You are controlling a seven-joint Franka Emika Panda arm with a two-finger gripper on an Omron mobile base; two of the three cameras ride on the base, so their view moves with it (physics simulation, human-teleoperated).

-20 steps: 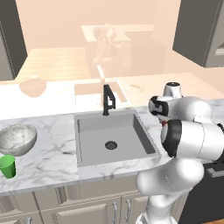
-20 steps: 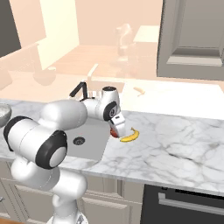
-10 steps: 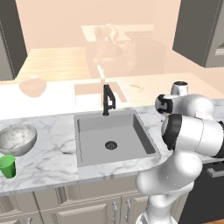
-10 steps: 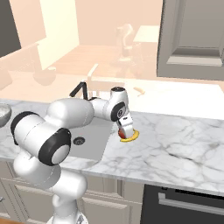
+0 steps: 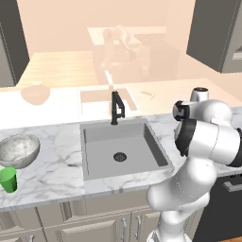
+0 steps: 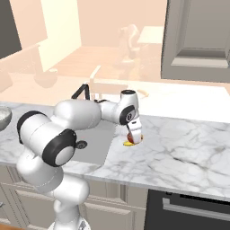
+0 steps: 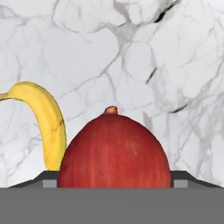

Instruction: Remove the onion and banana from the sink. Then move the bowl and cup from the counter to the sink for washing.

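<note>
The glossy round red onion (image 7: 114, 151) sits between the wide-spread fingers of the gripper (image 6: 134, 136), low over the white marble table (image 6: 188, 143) right of the grey recessed sink (image 5: 123, 149). Whether the fingers press it, I cannot tell. The curved yellow banana (image 7: 43, 122) lies just beside. The onion looks firm, light and slippery, so hold it across the widest part.

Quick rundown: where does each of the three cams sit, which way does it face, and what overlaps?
Left base view: behind the arm, to its left, facing the sink, bowl and cup; arm at lower right.
Right base view: behind-right, facing the counter; arm from lower left, gripper over the onion and banana.
Hand view: looks along the gripper at both.
Shared: both base views show the sink.
</note>
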